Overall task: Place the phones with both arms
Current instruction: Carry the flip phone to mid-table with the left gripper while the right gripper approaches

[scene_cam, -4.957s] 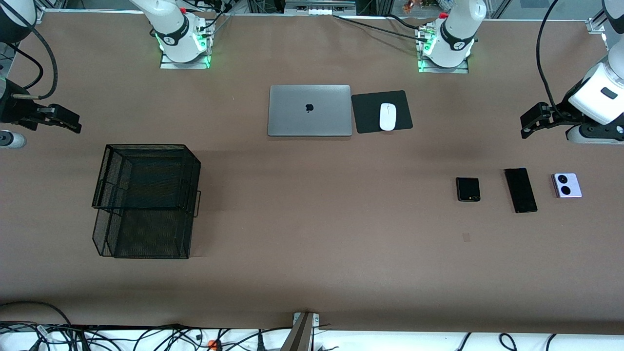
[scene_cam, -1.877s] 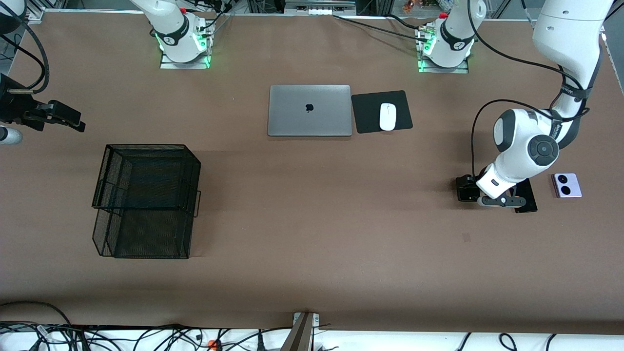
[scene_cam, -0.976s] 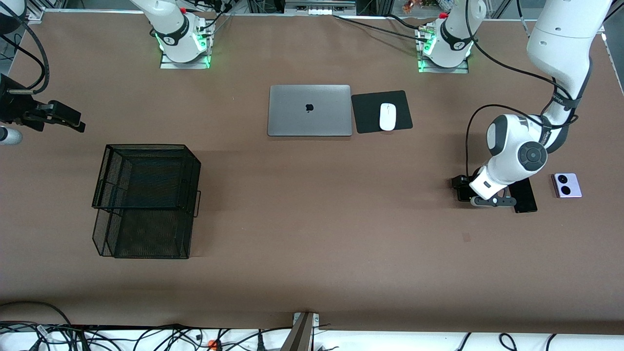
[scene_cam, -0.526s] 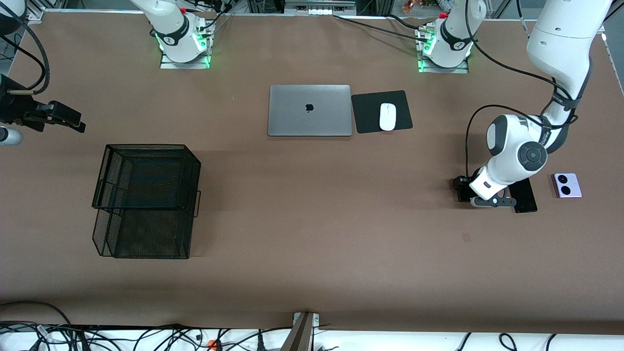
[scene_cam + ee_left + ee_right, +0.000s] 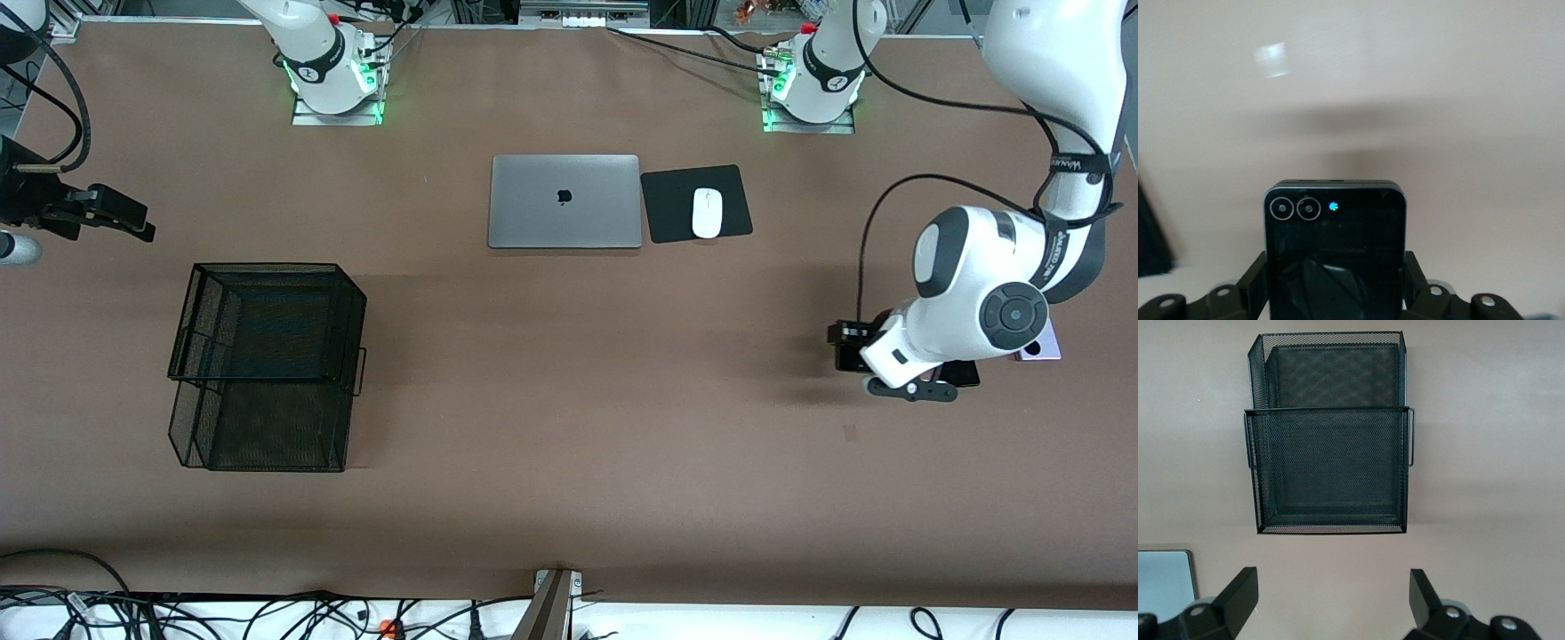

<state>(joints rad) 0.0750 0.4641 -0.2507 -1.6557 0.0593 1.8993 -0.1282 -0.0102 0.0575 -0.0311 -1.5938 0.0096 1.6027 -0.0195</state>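
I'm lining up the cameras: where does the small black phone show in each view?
Front view: the small black phone is mostly hidden under the left arm's wrist, beside the long black phone.
Left wrist view: centre bottom, clamped in the left gripper.
Right wrist view: not in it.
Shared landmark: the brown table.

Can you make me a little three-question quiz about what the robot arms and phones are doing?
1. True or false: the left gripper is shut on the small black phone.
2. Is the right gripper A) open or B) shut on a phone?
3. Fill in: the white mouse lies on a black ____ beside the laptop.

Key: 1 true; 2 A; 3 pad.
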